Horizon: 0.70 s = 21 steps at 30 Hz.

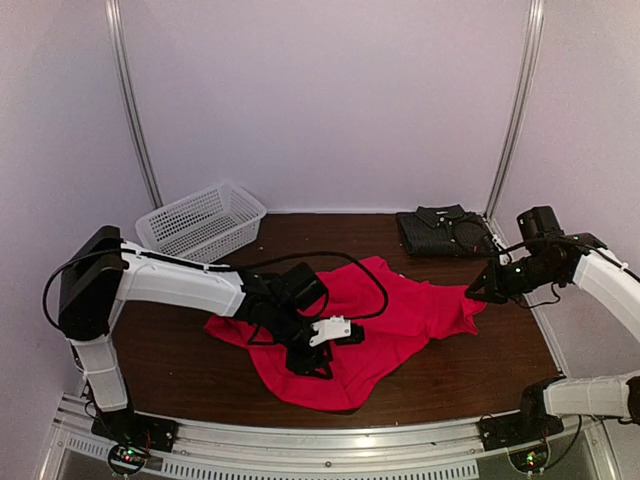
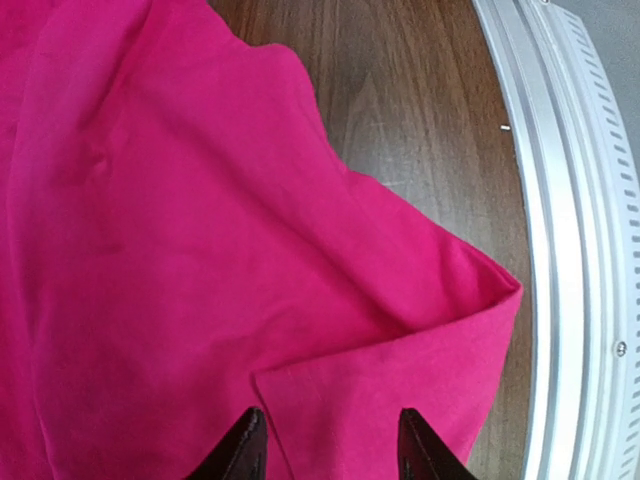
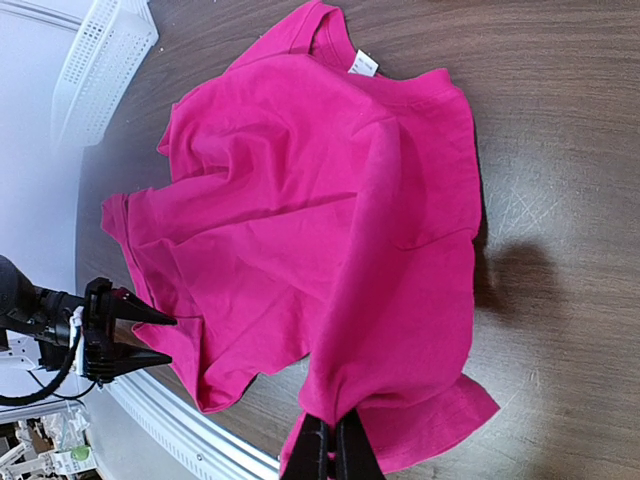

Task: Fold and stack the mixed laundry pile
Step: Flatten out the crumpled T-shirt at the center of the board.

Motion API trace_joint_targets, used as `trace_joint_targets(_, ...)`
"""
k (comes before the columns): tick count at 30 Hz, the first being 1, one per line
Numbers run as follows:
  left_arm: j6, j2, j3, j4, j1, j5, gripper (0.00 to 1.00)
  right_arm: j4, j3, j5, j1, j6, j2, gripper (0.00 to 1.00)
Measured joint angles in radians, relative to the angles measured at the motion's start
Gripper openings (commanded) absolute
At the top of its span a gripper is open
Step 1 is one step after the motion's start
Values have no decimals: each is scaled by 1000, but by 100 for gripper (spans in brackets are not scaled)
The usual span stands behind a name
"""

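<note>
The red-pink T-shirt (image 1: 400, 305) lies spread and rumpled in the middle of the table, neck toward the back. My right gripper (image 3: 335, 445) is shut on a bunched bit of its right-hand edge and holds it slightly off the wood (image 1: 476, 292). My left gripper (image 2: 330, 445) is open, its fingertips (image 2: 247, 447) resting apart over a folded flap of the T-shirt (image 2: 200, 250) near its front hem (image 1: 312, 362). Nothing is pinched between them. The dark pinstriped shirt (image 1: 445, 232) sits as a compact bundle at the back right corner.
A white lattice basket (image 1: 200, 222) stands at the back left. The metal rail (image 2: 570, 250) of the table's near edge runs close beside the T-shirt's front corner. My left arm (image 3: 60, 330) shows at the left of the right wrist view.
</note>
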Motion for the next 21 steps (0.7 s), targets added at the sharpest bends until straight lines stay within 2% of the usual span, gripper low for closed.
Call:
trace_joint_targets(13,200,136,53,28,0,24,45,-9,-5,-9,0,15,-30,0)
trace_joint_targets(21,240,137,44,27,0,19,29,-12,-8,-9,0,16,-35,0)
